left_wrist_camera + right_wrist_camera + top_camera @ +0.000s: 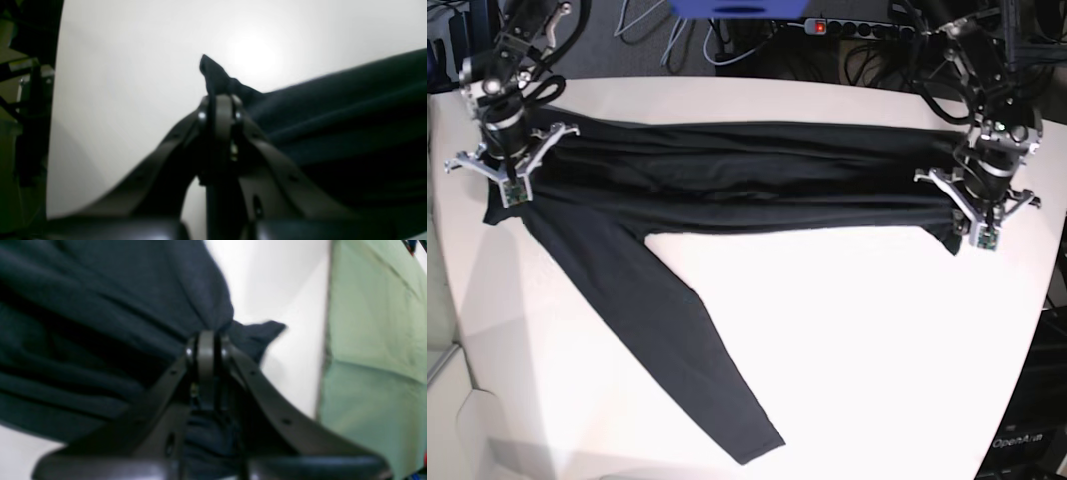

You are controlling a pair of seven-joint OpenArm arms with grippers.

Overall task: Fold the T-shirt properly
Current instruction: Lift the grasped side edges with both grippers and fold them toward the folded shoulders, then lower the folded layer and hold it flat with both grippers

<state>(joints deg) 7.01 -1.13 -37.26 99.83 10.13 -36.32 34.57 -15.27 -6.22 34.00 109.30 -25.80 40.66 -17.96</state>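
Observation:
The black T-shirt lies stretched in a long folded band across the far half of the white table. One long sleeve runs diagonally toward the front edge. My right gripper is shut on the band's left end; in the right wrist view its fingers pinch bunched cloth. My left gripper is shut on the band's right end; in the left wrist view a small tip of cloth pokes out past the closed fingers.
A power strip and cables lie behind the table's far edge. A pale green sheet hangs beyond the table edge next to my right gripper. A dark box stands off the table's front right corner.

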